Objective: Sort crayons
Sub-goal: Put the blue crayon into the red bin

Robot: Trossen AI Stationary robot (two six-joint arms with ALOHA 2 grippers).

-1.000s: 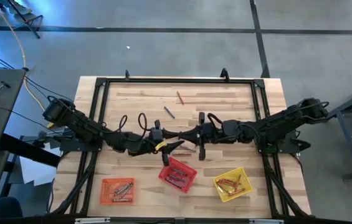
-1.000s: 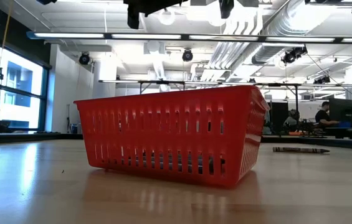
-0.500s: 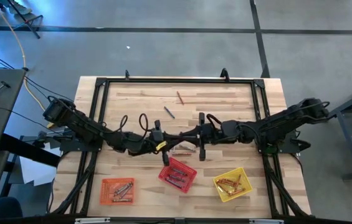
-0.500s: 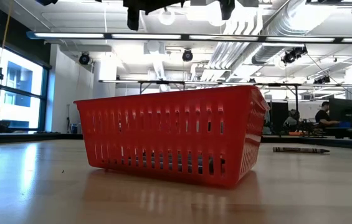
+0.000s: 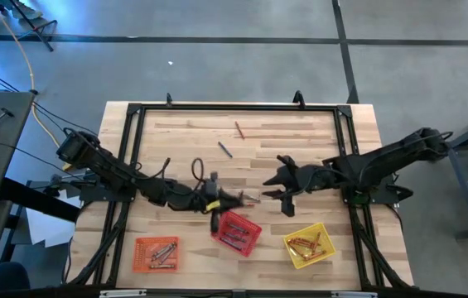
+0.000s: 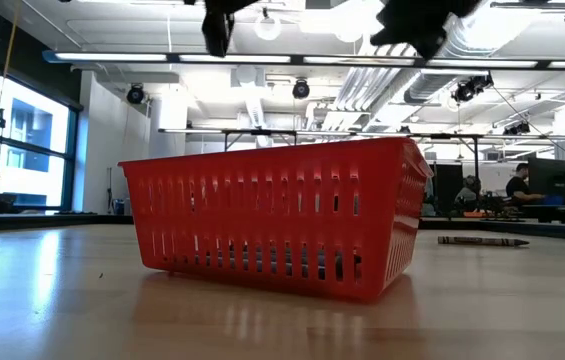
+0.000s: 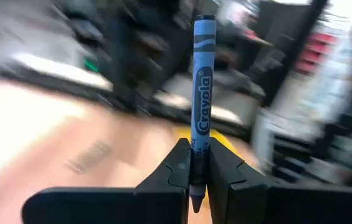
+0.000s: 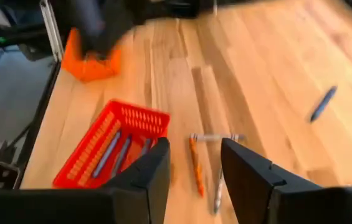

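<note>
Blue crayon pinched upright between left gripper fingers, just above the red basket near the bench's front edge. Right gripper partly open, empty, over mid-bench beside loose crayons. More crayons toward the far edge. Orange basket and yellow basket along the front. Pale wood bench, grey floor around. Left wrist background too smeared to read.
</note>
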